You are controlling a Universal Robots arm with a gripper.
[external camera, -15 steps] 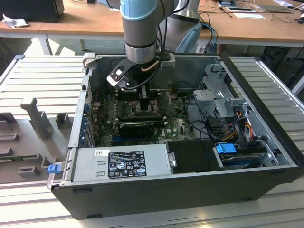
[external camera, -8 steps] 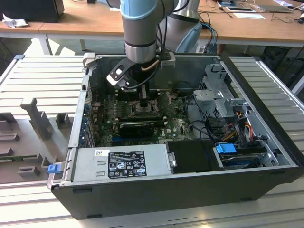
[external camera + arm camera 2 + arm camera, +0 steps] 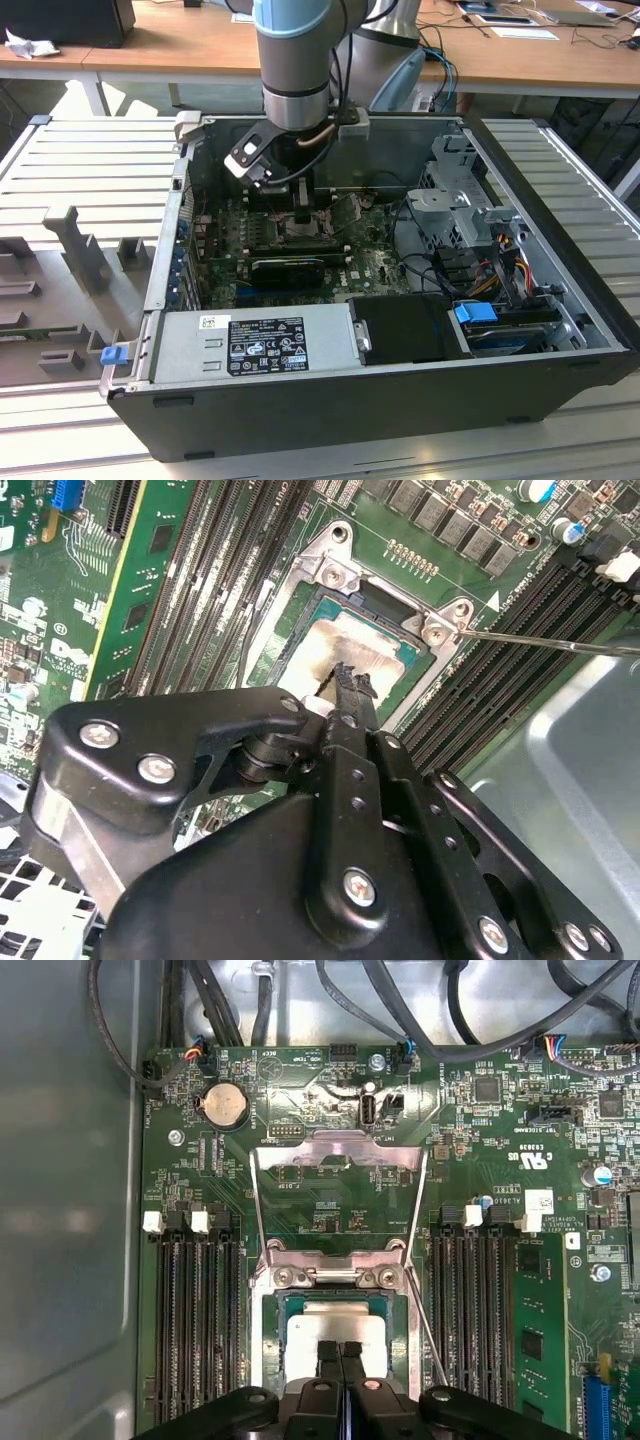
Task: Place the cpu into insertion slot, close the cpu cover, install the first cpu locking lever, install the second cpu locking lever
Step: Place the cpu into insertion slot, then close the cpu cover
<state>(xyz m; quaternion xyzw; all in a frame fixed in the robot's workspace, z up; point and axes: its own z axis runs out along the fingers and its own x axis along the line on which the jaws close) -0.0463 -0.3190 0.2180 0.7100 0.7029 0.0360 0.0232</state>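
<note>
The cpu (image 3: 335, 1322), a silver square with a green edge, lies in the insertion slot (image 3: 268, 1332), seen in both wrist views. My gripper (image 3: 341, 1346) is shut, its fingertips pressed together right over the cpu's (image 3: 340, 640) metal top, with nothing between them. The cpu cover (image 3: 340, 1148) is swung open, away from the slot, and the green board shows through its cut-out. A thin locking lever (image 3: 427, 1325) runs beside the slot, and a lever rod (image 3: 560, 644) sticks out sideways. In the exterior view my gripper (image 3: 301, 210) hangs low inside the computer case (image 3: 400, 400).
Black memory slots (image 3: 195, 1320) flank the socket on both sides. Cables (image 3: 420, 1020) cross the board's far edge near a coin battery (image 3: 224, 1105). A grey power supply (image 3: 260, 345) and a drive cage (image 3: 460, 215) crowd the case. Grooved trays (image 3: 80, 200) lie outside it.
</note>
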